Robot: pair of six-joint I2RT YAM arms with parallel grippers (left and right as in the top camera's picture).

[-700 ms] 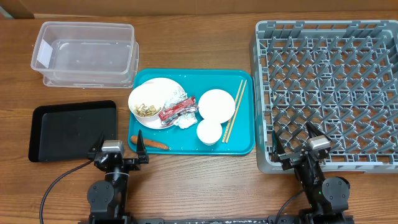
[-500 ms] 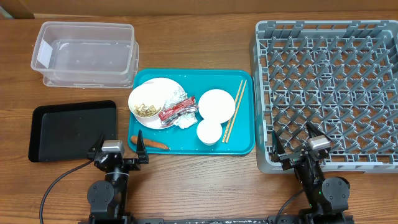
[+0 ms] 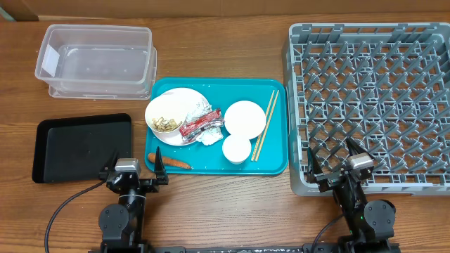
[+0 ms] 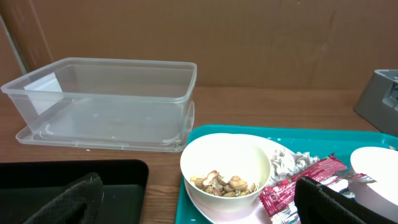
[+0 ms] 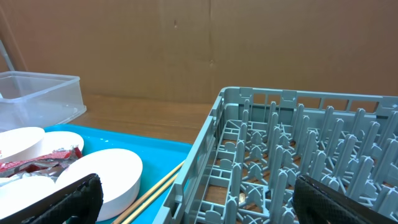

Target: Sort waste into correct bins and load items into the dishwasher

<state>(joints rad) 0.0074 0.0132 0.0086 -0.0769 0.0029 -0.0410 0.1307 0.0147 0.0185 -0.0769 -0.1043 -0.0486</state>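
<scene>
Wooden table [image 3: 225, 211], brown cardboard wall behind it in the wrist views. Nearest the bases, the left gripper [image 3: 136, 156] and right gripper [image 3: 329, 150] both hover above the table's near edge, fingers spread wide with nothing between them. Just ahead of the left one: the orange carrot piece [image 3: 169, 161], lying on the near left corner of the teal tray [image 3: 274, 165]. The black tray [image 3: 77, 147] lies beside it to the left, bare. Further in on the teal tray: small bowl [image 3: 236, 148], another bowl [image 3: 244, 118], chopsticks [image 3: 265, 125] along the right side, red wrapper [image 3: 200, 125] and crumpled foil [image 3: 200, 109] resting against the wide plate [image 3: 176, 102], which holds a bowl of food scraps [image 3: 164, 124]. Farthest left, the clear tub [image 3: 95, 60] holds nothing. The grey dish rack [image 3: 373, 98] on the right shows only pegs. Judgement: task not begun; all waste is unsorted and every dish and the chopsticks are yet to be loaded.
</scene>
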